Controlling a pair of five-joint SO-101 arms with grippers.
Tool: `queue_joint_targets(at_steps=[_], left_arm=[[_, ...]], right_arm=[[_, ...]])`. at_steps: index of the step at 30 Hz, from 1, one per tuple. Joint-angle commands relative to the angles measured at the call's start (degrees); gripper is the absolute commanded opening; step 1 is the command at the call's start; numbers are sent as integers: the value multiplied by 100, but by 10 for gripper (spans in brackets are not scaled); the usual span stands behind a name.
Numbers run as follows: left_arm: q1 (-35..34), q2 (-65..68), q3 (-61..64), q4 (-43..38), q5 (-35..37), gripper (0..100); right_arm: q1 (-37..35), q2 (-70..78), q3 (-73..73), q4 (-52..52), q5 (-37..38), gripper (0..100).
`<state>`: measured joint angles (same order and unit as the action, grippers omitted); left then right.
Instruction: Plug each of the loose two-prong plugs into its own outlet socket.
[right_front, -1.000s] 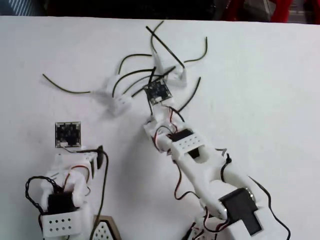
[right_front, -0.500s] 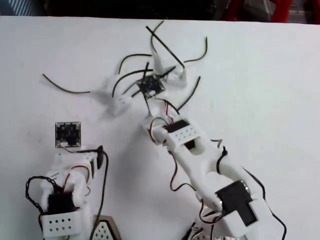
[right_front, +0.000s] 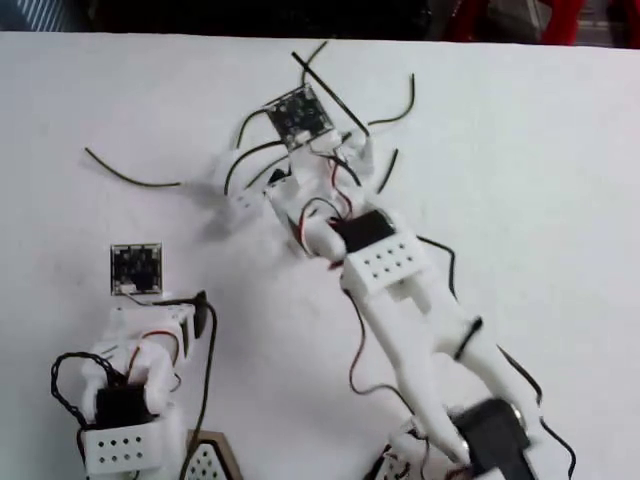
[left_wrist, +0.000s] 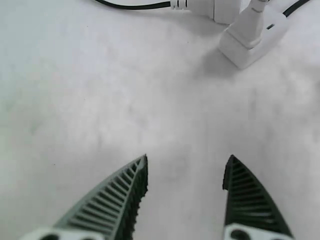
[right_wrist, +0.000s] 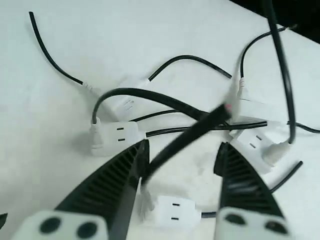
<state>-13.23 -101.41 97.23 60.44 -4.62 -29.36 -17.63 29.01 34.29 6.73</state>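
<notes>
Robotics lab bench: a white plastic robot arm with bare red and black wiring (right_front: 400, 290) and its twin (right_front: 125, 400) stand on a plain white tabletop (right_front: 540, 150) strewn with short black-corded white plugs (right_wrist: 117, 134).

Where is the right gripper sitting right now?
In the high view, the right gripper is at the far middle of the table, open over the tangle of white sockets and black cords.
</notes>
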Motion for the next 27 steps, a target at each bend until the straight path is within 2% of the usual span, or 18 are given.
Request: queue_joint_targets(at_steps=[1,7,11,14,17,21,24,27], left_arm=[[-48,31,-9,18,0,245],[-48,31,-9,9,0,245],[-48,31,-9,9,0,245],[-48,31,-9,9,0,245],[-48,22,-9,9,0,245],[-48,22,-9,9,0,245],[-48,22,-9,9,0,245],[-48,22,-9,9,0,245]], right_arm=[[31,-1288,-264,989,62,149],[66,-2571,-18,2545,62,77],[75,-2941,756,2730,62,19],[40,-2941,1486,2633,62,19],[48,-2607,2303,1780,62,19],[31,-1631,2954,-119,141,19],[-40,-514,2673,-1191,615,19],[-92,804,1785,-1631,659,19]])
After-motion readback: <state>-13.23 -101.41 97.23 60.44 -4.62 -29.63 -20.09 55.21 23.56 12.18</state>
